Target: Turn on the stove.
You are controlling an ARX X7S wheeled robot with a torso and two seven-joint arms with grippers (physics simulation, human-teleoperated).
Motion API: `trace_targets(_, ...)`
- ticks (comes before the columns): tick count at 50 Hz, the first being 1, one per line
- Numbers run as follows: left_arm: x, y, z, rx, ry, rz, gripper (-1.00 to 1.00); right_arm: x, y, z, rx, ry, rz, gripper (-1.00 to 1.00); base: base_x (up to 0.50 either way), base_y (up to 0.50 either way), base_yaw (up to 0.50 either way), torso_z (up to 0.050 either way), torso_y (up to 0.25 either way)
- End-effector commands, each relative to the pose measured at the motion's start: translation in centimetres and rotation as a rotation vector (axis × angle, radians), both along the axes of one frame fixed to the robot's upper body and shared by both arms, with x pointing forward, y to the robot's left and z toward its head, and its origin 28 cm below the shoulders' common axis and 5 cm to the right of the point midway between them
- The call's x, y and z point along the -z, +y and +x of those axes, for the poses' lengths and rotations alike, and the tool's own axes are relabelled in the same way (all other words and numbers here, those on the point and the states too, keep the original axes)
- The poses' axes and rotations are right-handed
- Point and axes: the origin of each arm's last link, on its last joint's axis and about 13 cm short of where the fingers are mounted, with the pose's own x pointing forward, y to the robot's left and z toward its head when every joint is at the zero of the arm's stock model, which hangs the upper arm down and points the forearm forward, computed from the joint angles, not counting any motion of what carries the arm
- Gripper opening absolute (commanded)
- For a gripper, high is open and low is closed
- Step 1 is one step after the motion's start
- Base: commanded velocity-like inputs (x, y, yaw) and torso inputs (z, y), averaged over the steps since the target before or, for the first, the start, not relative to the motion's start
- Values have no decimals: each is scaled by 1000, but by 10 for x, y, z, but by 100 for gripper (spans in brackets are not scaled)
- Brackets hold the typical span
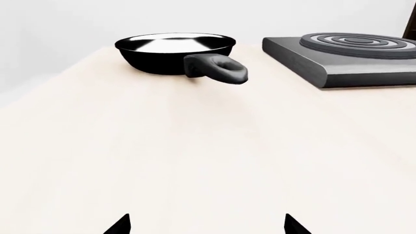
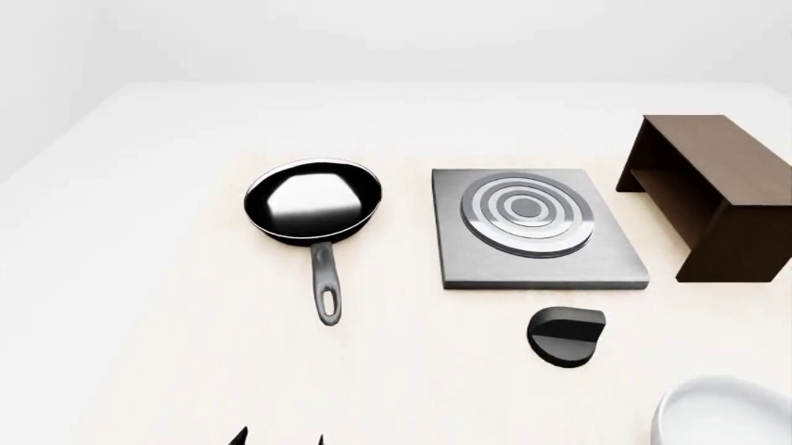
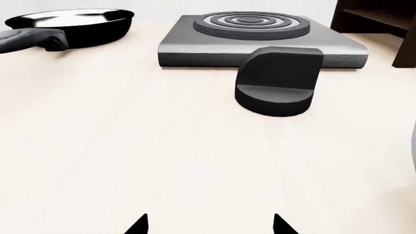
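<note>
The stove (image 2: pixel 539 227), a flat square grey hotplate with ring coils, lies on the pale tabletop right of centre in the head view. Its separate black round knob (image 2: pixel 567 336) sits on the table just in front of it. In the right wrist view the knob (image 3: pixel 279 80) is ahead of my right gripper (image 3: pixel 209 226), well apart from it, with the stove (image 3: pixel 195 48) behind. That gripper is open and empty. My left gripper (image 1: pixel 206 226) is open and empty too, over bare table, with the stove (image 1: pixel 351 58) far ahead. Its tips (image 2: pixel 282 438) peek in at the head view's bottom edge.
A black frying pan (image 2: pixel 313 202) lies left of the stove, handle pointing toward me. A dark brown wooden box (image 2: pixel 718 190) stands at the right of the stove. A white rounded object (image 2: pixel 724 413) shows at the near right corner.
</note>
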Motion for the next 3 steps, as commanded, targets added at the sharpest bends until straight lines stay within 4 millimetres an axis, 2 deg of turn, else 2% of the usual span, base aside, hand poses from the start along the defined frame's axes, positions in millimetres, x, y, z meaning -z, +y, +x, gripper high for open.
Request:
trace_targets(1, 44, -2, -17, 15, 258, -47, 100, 51, 0, -15, -36, 246, -13, 100, 14, 0, 0, -12, 0)
trace_targets(3, 46, -3, -17, 20, 263, -45, 100, 53, 0, -15, -39, 251, -13, 100, 14, 0, 0, -6, 0)
